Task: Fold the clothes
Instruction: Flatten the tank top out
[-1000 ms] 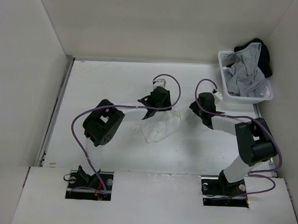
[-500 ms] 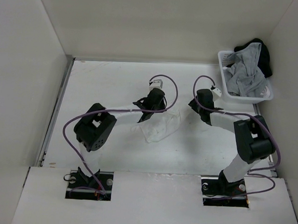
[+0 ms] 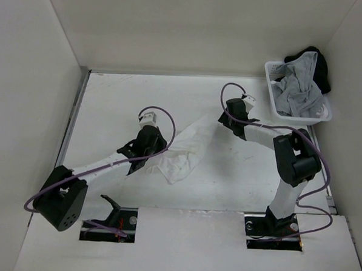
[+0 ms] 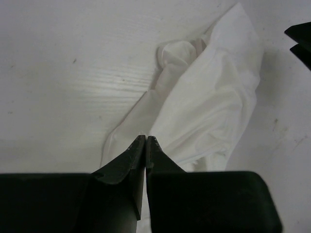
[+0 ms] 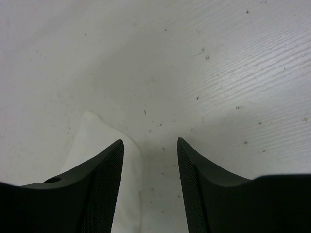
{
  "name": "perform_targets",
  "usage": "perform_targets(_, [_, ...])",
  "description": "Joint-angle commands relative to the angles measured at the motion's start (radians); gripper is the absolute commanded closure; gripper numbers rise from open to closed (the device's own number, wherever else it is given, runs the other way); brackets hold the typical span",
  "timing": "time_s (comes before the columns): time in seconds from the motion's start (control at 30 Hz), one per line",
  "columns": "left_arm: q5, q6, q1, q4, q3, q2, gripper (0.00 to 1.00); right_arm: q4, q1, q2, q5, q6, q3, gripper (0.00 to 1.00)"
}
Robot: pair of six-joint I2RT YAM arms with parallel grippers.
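Clothes [image 3: 183, 151] lie crumpled; laundry basket [image 3: 271, 85] stands well apart, back-right.

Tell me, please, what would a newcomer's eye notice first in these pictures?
A crumpled white garment lies in the middle of the table, and the left gripper is shut on its left edge. The right gripper hangs open at its far end. A basket of grey and black clothes stands at the far right corner.

Soft, even overhead light fills the white enclosure, leaving only faint shadows and no glare on the desk [image 3: 109, 107], while the wrist views stay sharp on the wood grain and darken near the right tool [image 5: 149, 141].
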Motion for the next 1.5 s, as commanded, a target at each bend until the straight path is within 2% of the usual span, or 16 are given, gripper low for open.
perform_targets(0.0, [0.028, -0.013, 0.033, -0.038, -0.063, -0.094, 0.99, -0.057, 0.020, 0.017, 0.015, -0.039, 0.080, 0.46])
perform_targets(0.23, [0.077, -0.019, 0.059, -0.025, -0.119, -0.167, 0.98, -0.078, 0.098, 0.082, -0.113, -0.019, 0.144, 0.43])
perform_targets(0.43, [0.091, -0.022, 0.051, -0.008, -0.112, -0.181, 0.98, -0.101, 0.120, 0.129, -0.166, 0.001, 0.183, 0.48])
perform_targets(0.53, [0.091, -0.032, 0.056, 0.008, -0.108, -0.180, 0.98, -0.106, 0.121, 0.149, -0.172, 0.007, 0.192, 0.61])
perform_targets(0.63, [0.084, -0.053, 0.074, 0.035, -0.076, -0.161, 0.98, -0.092, 0.121, 0.148, -0.163, 0.013, 0.206, 0.90])
perform_targets(0.67, [0.082, -0.064, 0.084, 0.051, -0.050, -0.146, 0.98, -0.079, 0.121, 0.137, -0.156, 0.010, 0.213, 0.97])
perform_targets(0.7, [0.079, -0.071, 0.093, 0.061, -0.028, -0.132, 0.98, -0.050, 0.121, 0.120, -0.148, 0.003, 0.216, 1.00])
perform_targets(0.83, [0.045, -0.107, 0.185, 0.129, 0.175, -0.019, 0.98, 0.113, 0.121, -0.004, -0.152, -0.042, 0.247, 1.00])
perform_targets(0.93, [0.061, -0.108, 0.260, 0.126, 0.422, 0.058, 0.99, 0.116, 0.121, -0.096, -0.169, -0.089, 0.339, 1.00])
perform_targets(1.03, [0.094, -0.078, 0.312, 0.095, 0.636, 0.061, 0.99, 0.107, 0.121, -0.214, -0.206, -0.103, 0.373, 0.99])
perform_targets(1.13, [0.136, -0.010, 0.332, 0.066, 0.740, 0.012, 0.98, 0.130, 0.124, -0.343, -0.226, -0.116, 0.301, 0.98])
perform_targets(1.23, [0.136, 0.051, 0.302, 0.071, 0.667, -0.087, 0.96, 0.200, 0.165, -0.455, -0.228, -0.106, 0.113, 0.96])
perform_targets(1.33, [0.082, 0.088, 0.223, 0.097, 0.433, -0.228, 0.94, 0.308, 0.245, -0.530, -0.189, -0.090, -0.137, 0.93])
perform_targets(1.4, [0.038, 0.070, 0.168, 0.113, 0.196, -0.362, 0.86, 0.397, 0.325, -0.569, -0.090, -0.036, -0.342, 0.81])
perform_targets(1.47, [0.010, 0.067, 0.119, 0.075, -0.045, -0.532, 0.69, 0.434, 0.401, -0.583, -0.007, 0.018, -0.507, 0.62])
